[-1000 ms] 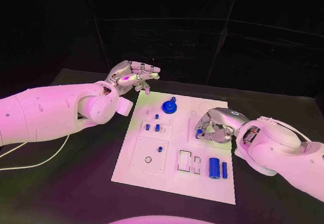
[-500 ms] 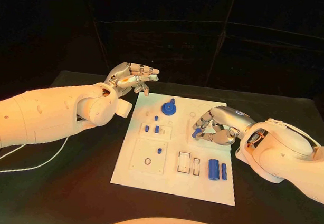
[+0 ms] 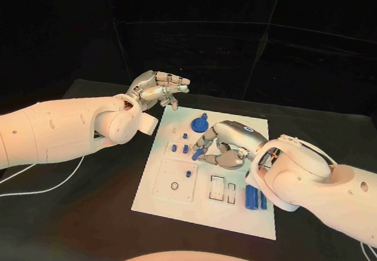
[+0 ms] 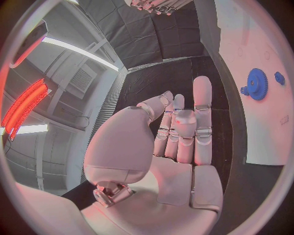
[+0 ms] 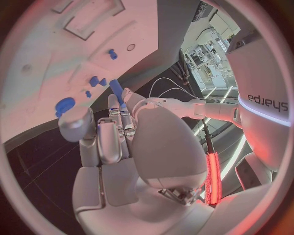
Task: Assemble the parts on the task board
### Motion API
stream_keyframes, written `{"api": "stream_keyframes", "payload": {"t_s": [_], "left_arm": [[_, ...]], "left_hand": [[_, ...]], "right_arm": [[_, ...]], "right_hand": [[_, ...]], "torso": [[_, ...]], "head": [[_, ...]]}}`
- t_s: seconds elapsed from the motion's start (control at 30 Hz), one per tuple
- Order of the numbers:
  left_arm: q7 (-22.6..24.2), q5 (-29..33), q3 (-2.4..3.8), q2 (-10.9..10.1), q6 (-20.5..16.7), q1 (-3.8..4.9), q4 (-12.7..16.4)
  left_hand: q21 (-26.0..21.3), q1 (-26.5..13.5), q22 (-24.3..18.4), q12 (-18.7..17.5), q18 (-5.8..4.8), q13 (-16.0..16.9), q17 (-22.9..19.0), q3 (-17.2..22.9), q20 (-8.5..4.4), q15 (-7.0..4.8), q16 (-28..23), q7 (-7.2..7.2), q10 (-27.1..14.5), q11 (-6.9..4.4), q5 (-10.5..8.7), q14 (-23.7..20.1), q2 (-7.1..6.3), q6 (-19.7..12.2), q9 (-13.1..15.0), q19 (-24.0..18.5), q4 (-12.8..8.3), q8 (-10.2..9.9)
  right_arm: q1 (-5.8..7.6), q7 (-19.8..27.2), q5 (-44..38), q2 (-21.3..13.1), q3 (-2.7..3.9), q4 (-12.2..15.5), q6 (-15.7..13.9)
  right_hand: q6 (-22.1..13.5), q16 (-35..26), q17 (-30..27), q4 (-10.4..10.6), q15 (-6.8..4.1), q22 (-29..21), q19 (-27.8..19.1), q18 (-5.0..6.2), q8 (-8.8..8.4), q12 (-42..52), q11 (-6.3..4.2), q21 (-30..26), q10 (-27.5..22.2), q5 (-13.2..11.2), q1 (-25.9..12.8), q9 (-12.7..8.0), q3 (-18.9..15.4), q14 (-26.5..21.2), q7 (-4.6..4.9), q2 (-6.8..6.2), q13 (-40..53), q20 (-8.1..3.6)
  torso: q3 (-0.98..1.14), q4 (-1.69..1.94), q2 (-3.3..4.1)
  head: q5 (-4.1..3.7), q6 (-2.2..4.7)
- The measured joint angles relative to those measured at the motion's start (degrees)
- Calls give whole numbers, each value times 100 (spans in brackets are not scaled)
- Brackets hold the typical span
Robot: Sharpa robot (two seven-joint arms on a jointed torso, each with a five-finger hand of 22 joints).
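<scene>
Your right hand (image 3: 224,147) is over the middle of the white task board (image 3: 175,203), pinching a small blue peg (image 5: 116,89) in its fingertips. Your left hand (image 3: 157,88) is up past the board's far corner, fingers curled, holding nothing. A blue gear (image 3: 200,125) sits on the far end.

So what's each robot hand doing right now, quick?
Left robot hand: raised beyond the task board, fingers together, holding nothing.
Right robot hand: pinching a small blue part over the board.

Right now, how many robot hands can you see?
2. The left robot hand is raised past the task board's far left corner, holding nothing. The right robot hand is over the board's middle, pinching a small blue part.
</scene>
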Motion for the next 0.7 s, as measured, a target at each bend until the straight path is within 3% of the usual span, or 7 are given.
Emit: {"api": "stream_keyframes", "payload": {"t_s": [0.33, 0.7], "left_arm": [[-2, 0, 0, 12, 2, 0, 3], [-3, 0, 1, 27, 5, 1, -1]], "left_hand": [[0, 0, 0, 0, 0, 0, 0, 0, 0, 0, 0, 0, 0, 0, 0, 0, 0, 0, 0, 0, 0, 0], [0, 0, 0, 0, 0, 0, 1, 0, 0, 0, 0, 0, 0, 0, 0, 0, 0, 0, 0, 0, 0, 0]], "right_arm": [[-126, 89, 26, 471, -177, -257, 305], [-270, 45, -90, 715, -218, -474, 734]], "right_hand": [[0, 0, 5, -3, 0, -3, 0, 0, -16, -41, 20, 0, 20, 34, -52, 3, 37, 0, 0, -52, 1, 0], [-2, 0, 1, 1, 0, -6, 0, 0, -6, -45, 21, 0, 20, 34, -45, 2, 45, 0, 0, -59, 0, 0]], "torso": [[-4, 3, 1], [4, -2, 1]], "head": [[114, -64], [207, -110]]}}
